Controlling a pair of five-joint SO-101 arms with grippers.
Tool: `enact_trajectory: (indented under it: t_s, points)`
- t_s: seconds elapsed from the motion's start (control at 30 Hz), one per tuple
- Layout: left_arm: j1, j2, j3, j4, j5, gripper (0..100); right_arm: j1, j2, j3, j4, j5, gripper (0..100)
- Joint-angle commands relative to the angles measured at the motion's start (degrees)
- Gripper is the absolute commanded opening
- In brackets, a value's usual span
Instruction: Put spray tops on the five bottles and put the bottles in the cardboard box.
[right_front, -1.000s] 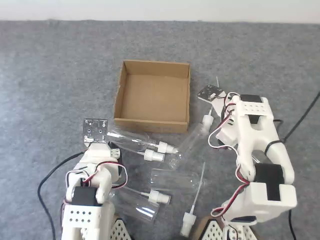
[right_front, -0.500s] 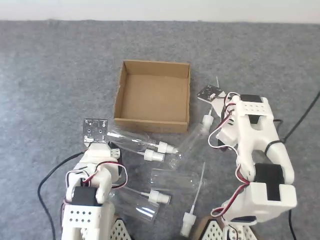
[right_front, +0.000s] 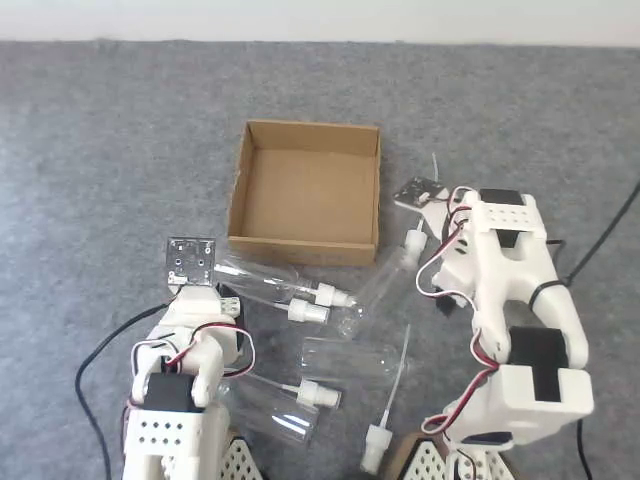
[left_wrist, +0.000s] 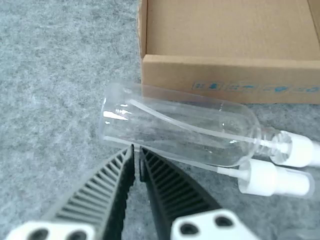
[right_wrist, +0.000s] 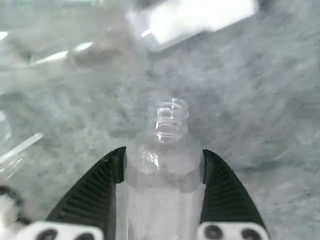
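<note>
Grey carpet (right_front: 120, 130), short fuzzy nap, lies under everything. Your left gripper (left_wrist: 136, 150) has black ribbed jaws nearly together, just a thin slit, with nothing in them. The tips sit just short of the capped bottle (left_wrist: 180, 130), with no contact that you can see. That bottle lies on its side just beside the cardboard box (left_wrist: 225, 70), along the wall facing the arms. It's a clear plastic, round-shouldered cylinder with a thin dip tube curving inside and a white spray top (left_wrist: 295, 150) on the neck. A second spray top (left_wrist: 272, 180), white under a clear cap, lies right beside that one, on the side away from the box. The box is brown corrugated card, square, low-walled and open on top.

Farther from the box, toward the arms, a lone bottle (right_front: 345, 358) lies on its side, clear and smooth. Farther out again is a loose spray top (right_front: 376, 440), white, its long thin tube aimed back toward the box. Off the box's corner on the right arm's side lies a slanted bottle (right_front: 378, 288), clear, with its white top about level with the box's front wall.

Your right gripper (right_wrist: 162, 152) has its jaws spread a bottle's width and clamped on the held bottle (right_wrist: 170, 120) at the shoulder. It's clear plastic, and the bare threaded neck pokes out past the tips. It sits off to the right of the box, a little nearer the arms than the box's front wall.
</note>
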Motion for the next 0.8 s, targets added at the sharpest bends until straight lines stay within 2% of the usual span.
enact_trajectory:
  t_s: [0.0, 0.4, 0.6, 0.77]
  points:
    - [0.18, -0.7, -0.92, -0.09, 0.0, 1, -2.24, -6.29, -3.25, 5.67, -3.16, 7.0]
    - [0.18, -0.7, -0.92, -0.09, 0.0, 1, -8.31, -22.11, -2.99, 15.6, -17.41, 6.9]
    - [0.18, -0.7, -0.92, -0.09, 0.0, 1, -8.22, -30.64, -2.99, 16.04, -22.86, 6.9]
    - [0.18, -0.7, -0.92, -0.09, 0.0, 1, -8.22, -37.58, -2.99, 15.25, -30.86, 6.9]
